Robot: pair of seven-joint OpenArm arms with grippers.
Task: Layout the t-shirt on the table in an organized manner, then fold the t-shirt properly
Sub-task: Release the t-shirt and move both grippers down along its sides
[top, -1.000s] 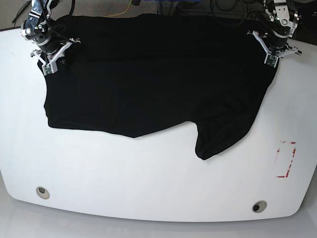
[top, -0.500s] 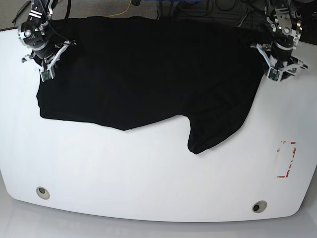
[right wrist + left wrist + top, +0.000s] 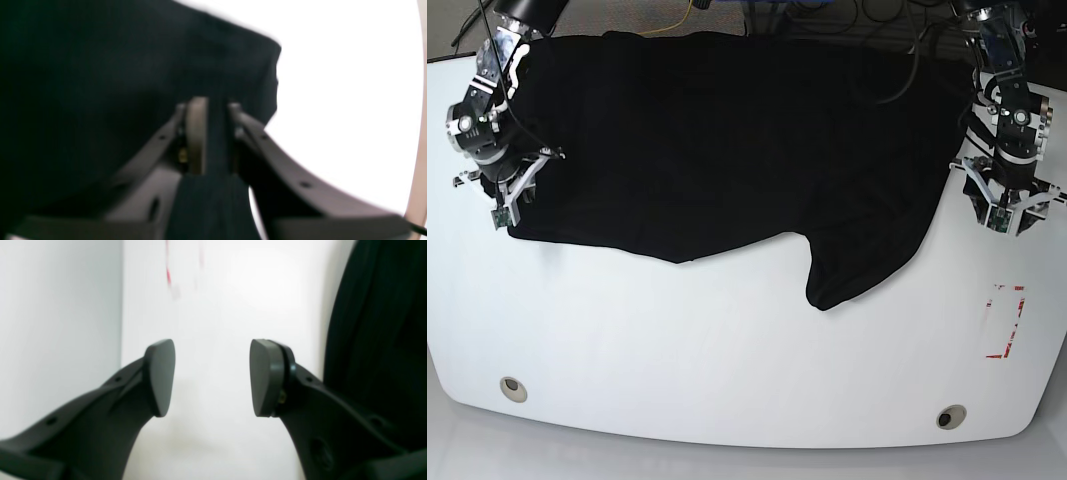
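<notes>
Glossy white table (image 3: 727, 380), curved near edge, two round holes near the front: one near-left (image 3: 513, 388), one near-right (image 3: 949, 416). Small red outline mark (image 3: 1005, 320) on the right side. Cables on the floor behind the far edge.

Black t-shirt (image 3: 727, 140) spread over the far half of the table, reaching the far edge; one lobe (image 3: 852, 270) hangs toward the near side, right of centre.

Right pincer (image 3: 502, 205), at the scene's left, sits at the shirt's left near corner. Wrist view: its jaws are slightly open above the black fabric (image 3: 217, 133), nothing between the pads.

Left pincer (image 3: 1007, 215), at the scene's right, is over bare table just beside the shirt's right edge. Wrist view: pads (image 3: 160, 376) spread wide, nothing between them, shirt (image 3: 377, 340) off to one side.
</notes>
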